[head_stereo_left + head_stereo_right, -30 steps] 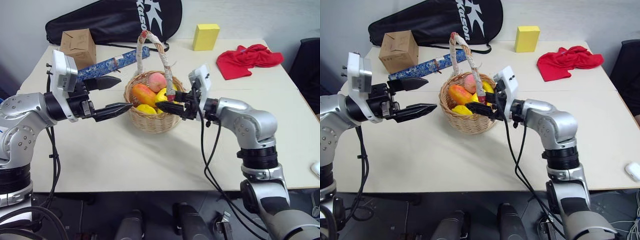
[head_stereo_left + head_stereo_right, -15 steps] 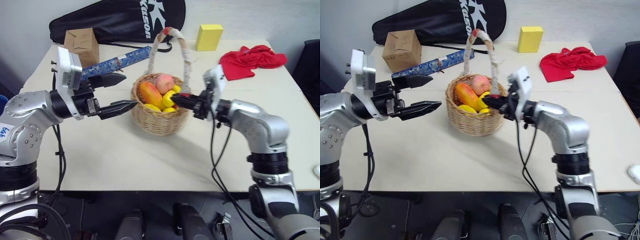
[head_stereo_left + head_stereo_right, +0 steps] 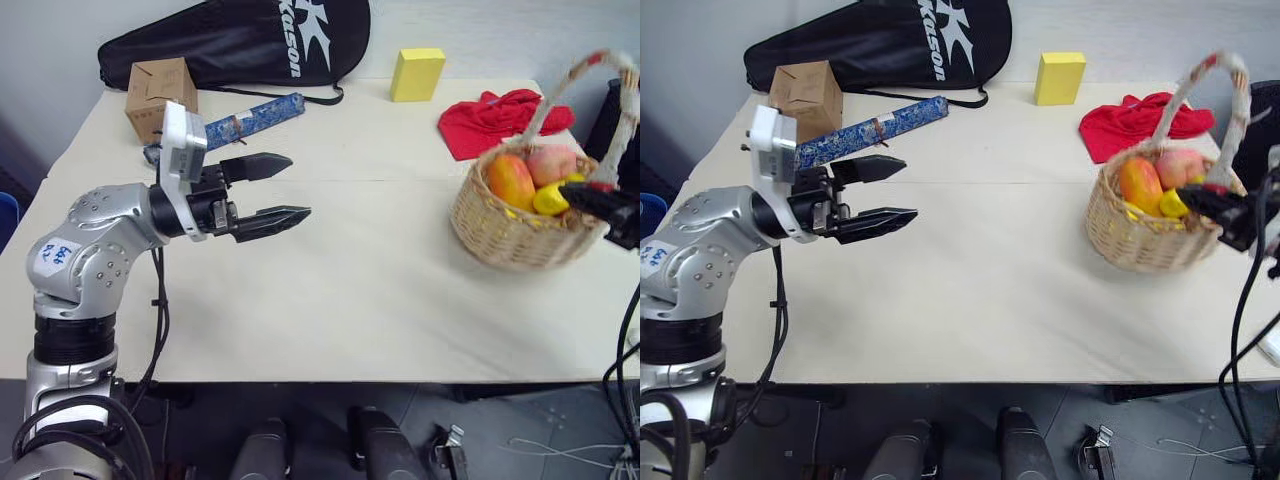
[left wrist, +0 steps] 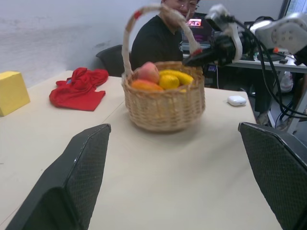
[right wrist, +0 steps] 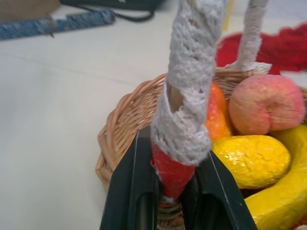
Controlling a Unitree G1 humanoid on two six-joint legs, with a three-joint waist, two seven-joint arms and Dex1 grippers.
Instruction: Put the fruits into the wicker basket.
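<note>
My right gripper (image 5: 170, 201) clamps the wicker basket (image 3: 1145, 235) by its handle's red end, hiding the rim below; fruits (image 5: 261, 103) sit just beyond. My left gripper (image 3: 275, 190) gapes, well apart.

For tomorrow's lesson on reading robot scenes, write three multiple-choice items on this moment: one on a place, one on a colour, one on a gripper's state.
1. Where does the wicker basket stand?
A. at the table's right side, in front of the red cloth
B. beside the cardboard box
C. on the floor

2. What colour is the block at the table's far edge?
A. blue
B. yellow
C. green

3. How is the right gripper?
A. wide open above the table
B. holding a peach
C. shut on the basket handle's foot

Answers: 1 A, the head views show it before the cloth; 2 B, plainly yellow; 3 C, the right wrist view shows both fingers clamping the red-wrapped handle end.
</note>
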